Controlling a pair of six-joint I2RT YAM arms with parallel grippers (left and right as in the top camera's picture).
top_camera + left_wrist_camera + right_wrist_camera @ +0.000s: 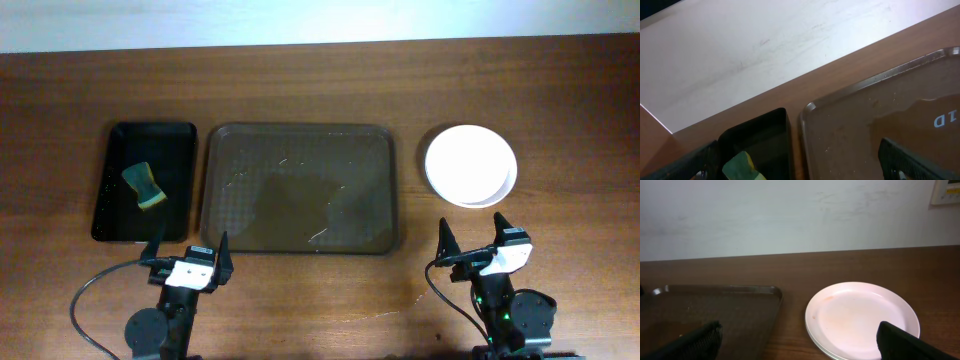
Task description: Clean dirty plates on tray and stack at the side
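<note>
Nearest the robot, at the front edge of the bench (300, 80), the left claw (190, 248) is held released, its jaws spread wide with nothing between them. The right claw (473, 232) is likewise released and empty, level with the left one and well apart from it.

Just beyond the left claw, a narrow black tray (115, 200) is seen, and a yellow-and-green sponge (145, 186) lies inside it, near its middle. Immediately to the right of it, apart by a narrow strip of bench, the large brown tray (240, 160) is laid flat. No plate is carried on it; only a wet patch (300, 205) is spread across its middle and near part.

Beyond the right claw and to the right of the brown tray, the white plates (471, 165) are stacked on the bare bench, near the tray but not touching it. The stack is slightly offset, so that lower rims are shown at its near right edge. How many plates are in it cannot be told. In the right wrist view the top plate (862, 317) appears largely clean.

Farthest off, the bench is bounded by a pale wall (790, 215).
</note>
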